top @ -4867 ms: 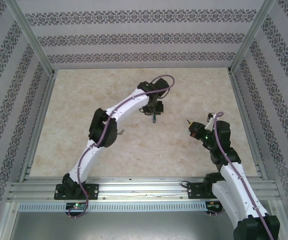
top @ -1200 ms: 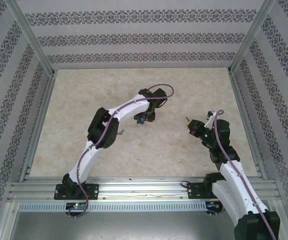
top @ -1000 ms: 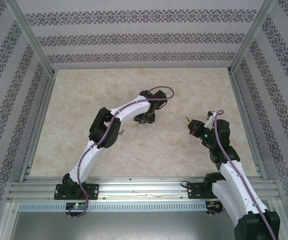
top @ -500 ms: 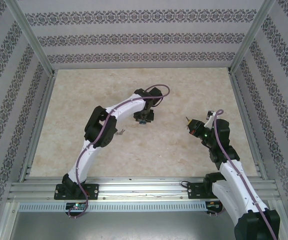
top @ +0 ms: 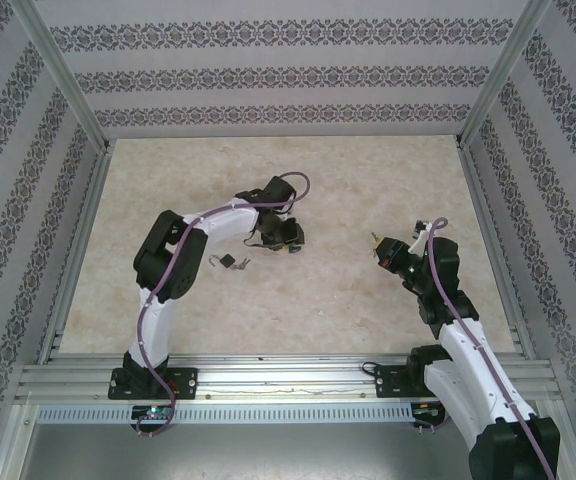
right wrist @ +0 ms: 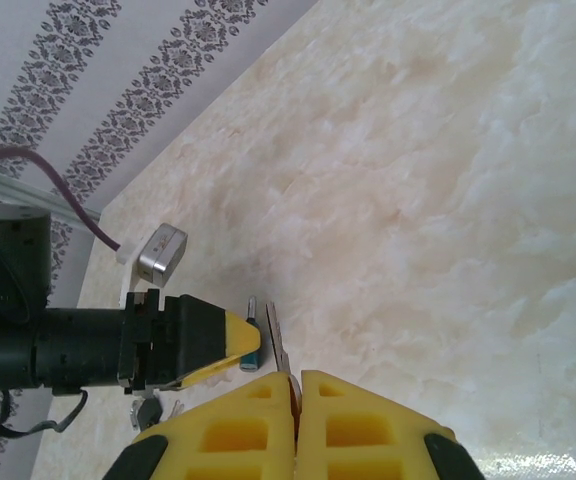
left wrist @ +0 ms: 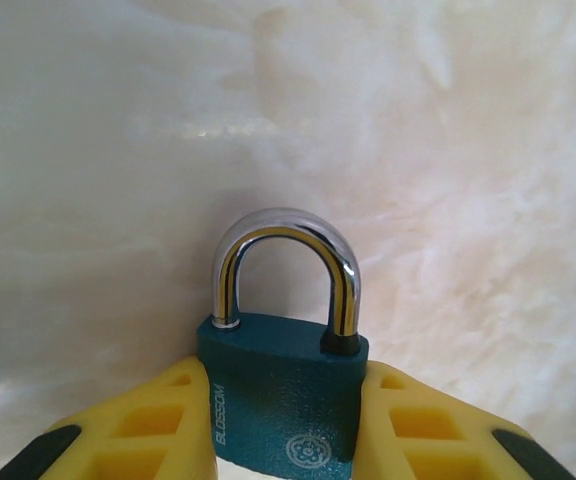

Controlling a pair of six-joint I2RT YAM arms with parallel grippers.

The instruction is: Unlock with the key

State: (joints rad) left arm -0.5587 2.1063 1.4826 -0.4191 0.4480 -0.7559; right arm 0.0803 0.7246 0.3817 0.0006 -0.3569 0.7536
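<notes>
Beige marbled tabletop [top: 368,190]; white walls [top: 288,55] with dark floral bands; aluminium frame posts [top: 63,75] at corners; even light.

1. Two white robot arms: left arm [top: 218,215], right arm [top: 458,340].
2. Two yellow-fingered grippers: left gripper [left wrist: 283,420], right gripper [right wrist: 296,385].
3. One teal padlock [left wrist: 280,375].
4. Several keys [right wrist: 277,340].
5. One small black padlock on the single table [top: 368,180].
</notes>
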